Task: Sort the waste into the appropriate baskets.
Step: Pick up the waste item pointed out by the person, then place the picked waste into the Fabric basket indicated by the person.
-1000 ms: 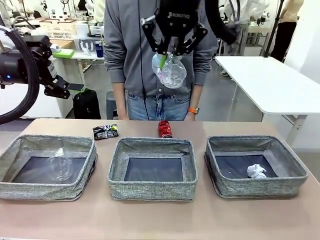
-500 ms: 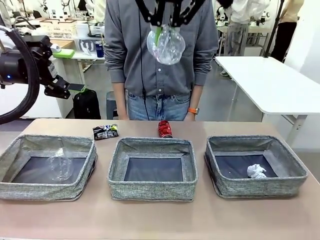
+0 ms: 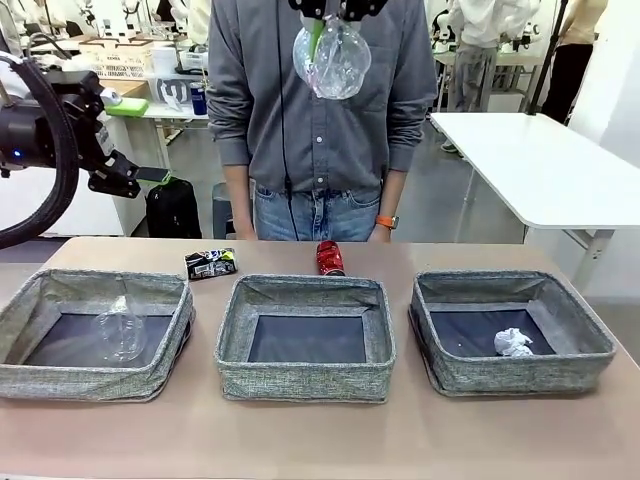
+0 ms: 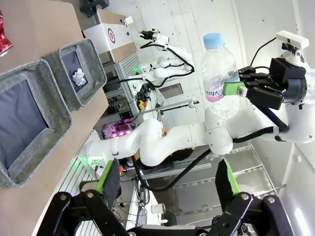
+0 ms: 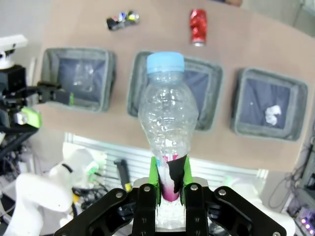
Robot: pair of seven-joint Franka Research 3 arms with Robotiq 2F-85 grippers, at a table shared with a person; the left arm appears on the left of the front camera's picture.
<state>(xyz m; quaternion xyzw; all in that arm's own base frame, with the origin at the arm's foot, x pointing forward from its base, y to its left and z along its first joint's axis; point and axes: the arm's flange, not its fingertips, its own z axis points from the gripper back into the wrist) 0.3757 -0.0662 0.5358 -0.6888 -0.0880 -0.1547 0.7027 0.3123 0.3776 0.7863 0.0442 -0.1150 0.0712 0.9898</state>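
Observation:
My right gripper [image 3: 330, 14] hangs high above the table's near side, shut on a clear plastic bottle [image 3: 331, 58] with a blue cap [image 5: 166, 62]; in its own view the fingers [image 5: 156, 178] pinch the bottle's lower end [image 5: 168, 118]. Off to the left my left gripper [image 3: 135, 140] is raised beyond the table's edge, open and empty [image 4: 167, 179]. Three grey baskets stand in a row: the left one [image 3: 95, 385] holds a clear cup [image 3: 120, 330], the middle one [image 3: 305, 385] shows a bare bottom, the right one [image 3: 520, 377] holds a paper ball [image 3: 514, 343].
A crushed black printed can [image 3: 210, 263] and a crushed red can [image 3: 329, 257] lie on the table behind the baskets. A person in a grey shirt [image 3: 270, 120] stands at the far edge, right behind the bottle. A white table [image 3: 540, 160] stands back right.
The right gripper has risen with the bottle, from in front of the person's chest to the top of the front view. The left arm has not moved.

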